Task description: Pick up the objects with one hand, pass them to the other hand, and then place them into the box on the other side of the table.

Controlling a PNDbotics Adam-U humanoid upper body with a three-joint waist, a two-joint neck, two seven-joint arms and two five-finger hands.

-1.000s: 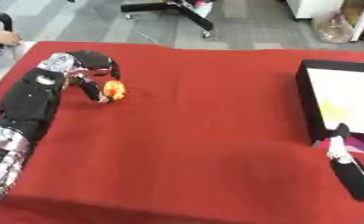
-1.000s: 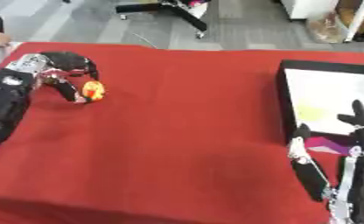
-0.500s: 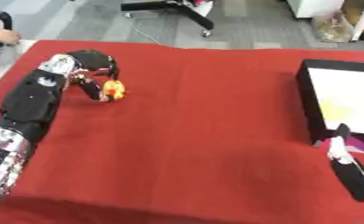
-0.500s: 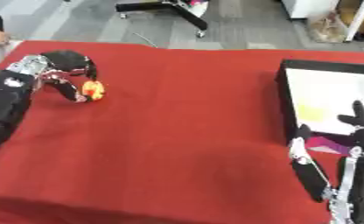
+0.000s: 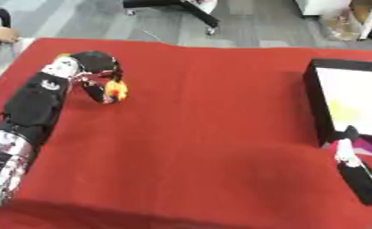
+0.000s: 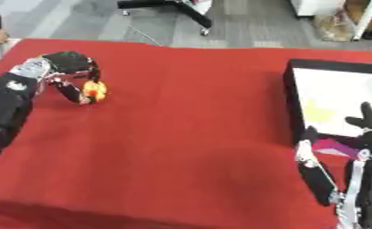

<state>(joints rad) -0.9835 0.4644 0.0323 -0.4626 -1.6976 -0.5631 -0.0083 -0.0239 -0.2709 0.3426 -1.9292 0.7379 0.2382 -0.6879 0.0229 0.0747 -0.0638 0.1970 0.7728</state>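
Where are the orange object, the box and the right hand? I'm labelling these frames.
orange object [image 5: 116, 91]: left eye view, on its orange body.
box [image 6: 293, 96]: right eye view, on its black left wall.
right hand [image 6: 367, 134]: right eye view, on a raised finger.

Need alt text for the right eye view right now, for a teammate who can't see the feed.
The robot's left hand curls around a small orange and yellow object at the far left of the red table. The right hand rests open at the lower right, fingers up, beside a black box with a white inside.
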